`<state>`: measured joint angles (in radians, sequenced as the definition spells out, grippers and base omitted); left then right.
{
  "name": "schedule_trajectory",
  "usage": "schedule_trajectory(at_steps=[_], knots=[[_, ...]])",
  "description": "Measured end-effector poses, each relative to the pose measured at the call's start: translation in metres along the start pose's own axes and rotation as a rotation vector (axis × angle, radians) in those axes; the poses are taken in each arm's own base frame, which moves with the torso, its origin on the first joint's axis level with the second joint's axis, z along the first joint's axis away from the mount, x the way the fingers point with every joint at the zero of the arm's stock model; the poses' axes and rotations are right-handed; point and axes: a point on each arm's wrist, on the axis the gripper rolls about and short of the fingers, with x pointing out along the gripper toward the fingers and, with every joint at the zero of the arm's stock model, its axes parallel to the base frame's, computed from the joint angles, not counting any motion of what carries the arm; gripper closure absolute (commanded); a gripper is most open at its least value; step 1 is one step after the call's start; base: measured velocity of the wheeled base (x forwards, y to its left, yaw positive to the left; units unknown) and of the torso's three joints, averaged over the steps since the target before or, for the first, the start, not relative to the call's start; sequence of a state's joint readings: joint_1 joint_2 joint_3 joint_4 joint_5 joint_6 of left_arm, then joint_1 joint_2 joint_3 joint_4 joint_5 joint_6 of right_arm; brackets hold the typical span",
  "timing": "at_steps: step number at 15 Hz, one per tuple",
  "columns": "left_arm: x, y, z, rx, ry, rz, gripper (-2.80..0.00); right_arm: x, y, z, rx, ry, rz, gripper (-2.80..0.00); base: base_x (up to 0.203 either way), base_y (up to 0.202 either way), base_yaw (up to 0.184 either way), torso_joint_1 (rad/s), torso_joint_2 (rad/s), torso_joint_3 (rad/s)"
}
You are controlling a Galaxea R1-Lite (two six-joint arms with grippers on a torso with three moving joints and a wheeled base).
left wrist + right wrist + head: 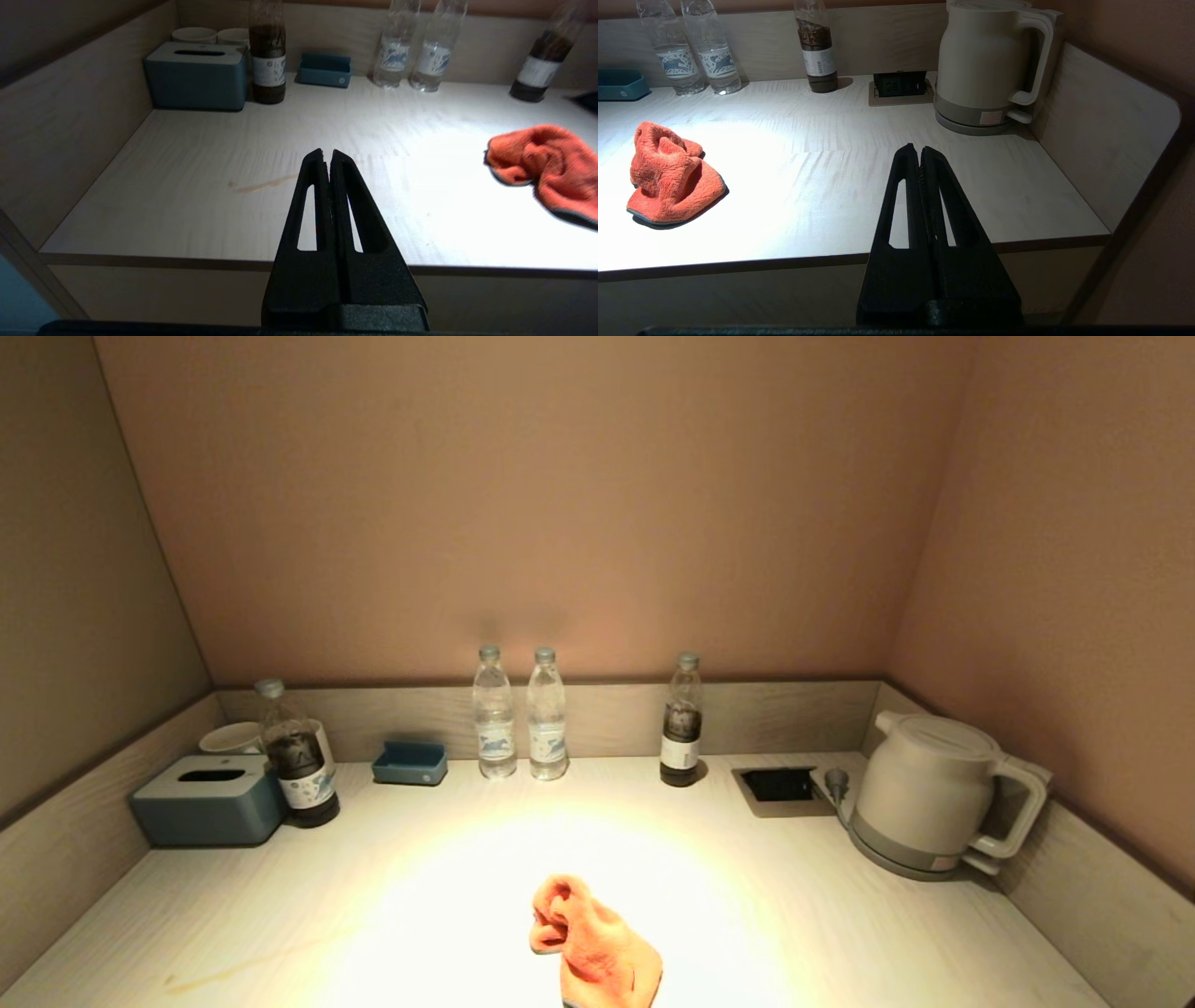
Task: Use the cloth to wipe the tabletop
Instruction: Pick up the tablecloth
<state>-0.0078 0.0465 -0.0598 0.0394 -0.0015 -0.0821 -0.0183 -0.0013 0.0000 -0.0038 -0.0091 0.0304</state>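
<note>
A: How do the two tools stand?

B: The left black tool (327, 156) has its two slotted fingers pressed together, holding nothing, hanging over the near edge of the pale wood-grain table (196, 196). The right black tool (915, 151) is the same: fingers pressed together, empty, over the near edge on the kettle side. Neither touches anything.

A: And the cloth?

B: The crumpled orange fleece cloth (593, 947) lies in a heap on the table near the front edge, about the middle, in the bright patch of light, well apart from both tools. A thin brownish streak (261, 185) marks the table on the left side.

A: Count the rest.

B: Two clear water bottles (493, 714) side by side at the back wall. Two dark-filled bottles: one (682, 723) right of centre, one (297, 758) beside the blue-grey tissue box (207, 800). Two white cups (194, 35) behind that box. One small blue tray (410, 763), one cream electric kettle (934, 793) on its base, one recessed socket panel (780, 787).
</note>
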Motion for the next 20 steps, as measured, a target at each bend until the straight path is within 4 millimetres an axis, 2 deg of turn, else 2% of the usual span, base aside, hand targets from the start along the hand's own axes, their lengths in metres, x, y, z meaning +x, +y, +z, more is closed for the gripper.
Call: schedule_trajectory(at_steps=[3,5,6,8,10,13,15,17,20], knots=[[0.004,-0.004,0.046,-0.108,0.017,-0.019,0.00,0.000,0.000,0.000,0.000,0.000,0.000,0.00,0.000,0.000,0.000,0.000,0.00,0.000],[0.027,-0.008,0.080,-0.172,0.114,-0.031,0.00,0.000,0.000,0.000,0.000,0.000,0.000,0.00,0.000,0.000,0.000,0.000,0.00,0.000],[0.047,-0.010,0.097,-0.204,0.182,-0.043,0.00,0.000,0.000,0.000,0.000,0.000,0.000,0.00,0.000,0.000,0.000,0.000,0.00,0.000],[0.098,-0.014,0.122,-0.275,0.340,-0.081,0.00,0.000,0.000,0.000,0.000,-0.001,0.000,0.00,0.000,0.000,0.000,0.000,0.00,0.000],[0.155,-0.019,0.135,-0.350,0.488,-0.150,0.00,0.000,0.000,0.000,0.000,0.000,0.001,0.00,0.000,0.000,0.000,0.000,0.00,0.000],[0.243,-0.036,0.132,-0.476,0.695,-0.292,0.00,0.000,0.000,0.000,0.000,0.000,0.000,0.00,0.000,0.000,0.000,0.000,0.00,0.000],[0.288,-0.058,0.120,-0.537,0.807,-0.389,0.00,0.000,0.000,0.000,0.000,0.000,0.000,0.00,0.000,0.000,0.000,0.000,0.00,0.000],[0.316,-0.081,0.105,-0.559,0.894,-0.444,0.00,0.000,0.000,0.000,0.000,0.000,0.000,0.00,0.000,0.000,0.000,0.000,0.00,0.000],[0.333,-0.096,0.085,-0.563,0.965,-0.453,0.00,0.000,0.000,0.000,0.000,0.000,0.001,0.00,0.000,0.000,0.000,0.000,0.00,0.000]])
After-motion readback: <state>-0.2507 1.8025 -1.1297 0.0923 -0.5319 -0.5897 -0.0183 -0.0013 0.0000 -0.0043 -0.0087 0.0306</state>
